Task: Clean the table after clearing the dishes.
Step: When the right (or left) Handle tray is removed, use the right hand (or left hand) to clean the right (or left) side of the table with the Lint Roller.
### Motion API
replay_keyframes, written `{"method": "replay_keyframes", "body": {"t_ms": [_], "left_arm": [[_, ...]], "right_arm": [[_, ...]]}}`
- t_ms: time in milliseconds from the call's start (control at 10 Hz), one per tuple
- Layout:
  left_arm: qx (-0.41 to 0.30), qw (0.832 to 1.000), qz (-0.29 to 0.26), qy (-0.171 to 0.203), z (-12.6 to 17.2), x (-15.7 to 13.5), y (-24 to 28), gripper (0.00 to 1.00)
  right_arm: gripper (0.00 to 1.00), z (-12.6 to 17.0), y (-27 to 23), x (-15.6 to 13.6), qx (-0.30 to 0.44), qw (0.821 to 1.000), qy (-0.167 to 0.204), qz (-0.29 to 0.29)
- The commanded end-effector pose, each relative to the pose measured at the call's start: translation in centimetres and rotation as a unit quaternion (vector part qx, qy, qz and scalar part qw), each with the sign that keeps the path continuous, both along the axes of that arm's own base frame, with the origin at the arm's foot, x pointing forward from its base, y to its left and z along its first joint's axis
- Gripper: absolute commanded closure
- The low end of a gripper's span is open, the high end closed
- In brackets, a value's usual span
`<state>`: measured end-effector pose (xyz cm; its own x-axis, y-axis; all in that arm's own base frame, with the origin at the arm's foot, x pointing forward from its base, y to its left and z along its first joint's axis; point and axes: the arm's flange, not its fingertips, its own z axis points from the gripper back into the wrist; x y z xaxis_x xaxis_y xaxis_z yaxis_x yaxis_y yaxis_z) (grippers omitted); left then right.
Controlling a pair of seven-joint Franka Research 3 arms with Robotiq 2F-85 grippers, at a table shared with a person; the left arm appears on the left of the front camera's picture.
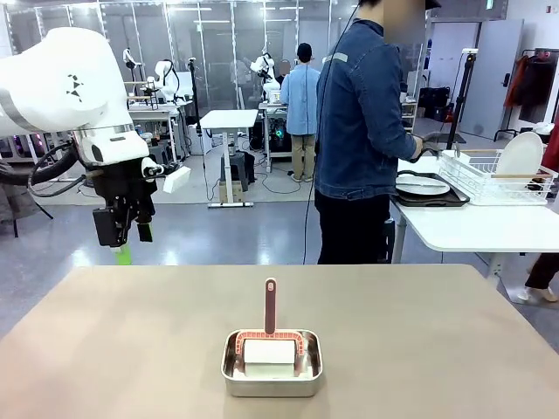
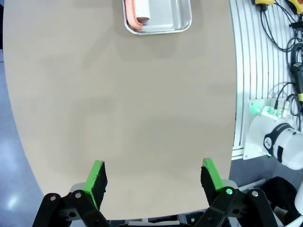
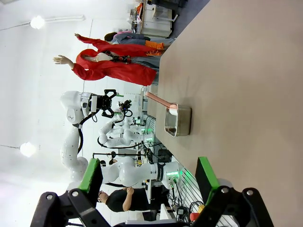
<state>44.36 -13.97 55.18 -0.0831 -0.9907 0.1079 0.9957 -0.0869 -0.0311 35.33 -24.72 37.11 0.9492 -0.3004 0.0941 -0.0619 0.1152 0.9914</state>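
1. On the counter (image 1: 419,332), toward the near middle: steel pan (image 1: 271,387) with a white roller (image 1: 270,351) lying inside, red handle (image 1: 270,304) slanting up over the far rim.
2. High over the counter's left side: left arm (image 1: 61,87), left jaws pointed down, spread wide, gripping nothing.
3. In the left wrist view: green pads (image 2: 96,177) well apart above the tan top, pan at the upper edge.
4. In the right wrist view: right jaws also spread wide and empty, with the pan farther off on the counter.
5. At the far side: person (image 1: 362,131) in a denim jacket, turned toward a white counter (image 1: 472,231), hand (image 1: 434,138) by a wire rack (image 1: 498,188).
6. On that white counter: dark tray (image 1: 437,201) bearing a white plate (image 1: 423,185), just beside the rack; second plate (image 1: 521,155) on edge in the rack.
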Motion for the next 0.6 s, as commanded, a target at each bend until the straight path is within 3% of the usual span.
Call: {"method": "replay_keyframes", "body": {"t_ms": [0,100,200,300,500], "left_arm": [[0.0,1.0,0.0,0.0,0.0,0.0,0.0,0.0],[-0.051,0.998,-0.032,-0.021,-0.2,0.6,-2.4,0.0],[-0.057,0.997,-0.043,-0.013,-0.1,1.6,-5.2,0.0],[-0.051,0.997,-0.049,0.019,0.2,2.6,-8.6,0.0],[-0.026,0.996,-0.079,0.034,1.3,3.4,-14.7,0.0]], "right_arm": [[0.0,0.3,0.1,-0.1,0.002,1.0,-0.002,0.001],[0.0,0.3,0.1,-0.1,0.002,1.0,-0.002,0.001],[0.0,0.3,0.1,-0.1,0.002,1.0,-0.002,0.001],[0.0,0.3,0.1,-0.1,0.002,1.0,-0.002,0.001],[0.0,0.3,0.1,-0.1,0.002,1.0,-0.002,0.001]]}}
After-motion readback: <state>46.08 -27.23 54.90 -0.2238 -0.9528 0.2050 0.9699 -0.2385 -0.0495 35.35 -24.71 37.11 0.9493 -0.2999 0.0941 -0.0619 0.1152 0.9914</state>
